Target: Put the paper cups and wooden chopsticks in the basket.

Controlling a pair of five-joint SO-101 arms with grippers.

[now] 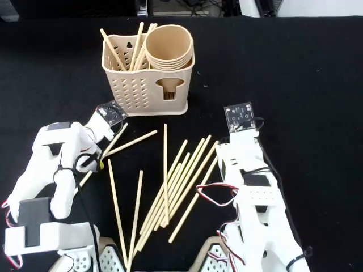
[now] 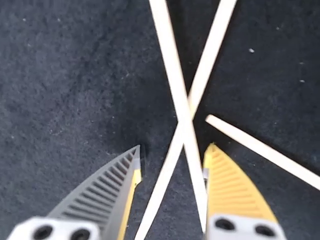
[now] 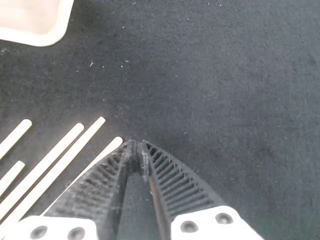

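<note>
The left pincer [image 2: 175,147] is open and empty, low over the surface [image 2: 65,75]. It straddles the crossed chopsticks [image 2: 184,117], whose long axes run roughly lengthwise between its jaws. The right pincer [image 3: 136,145] is closed and empty. The basket [image 1: 142,90] stands near the left arm.

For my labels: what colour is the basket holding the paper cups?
The basket is cream-beige, perforated in rows; the high view shows it best.
</note>
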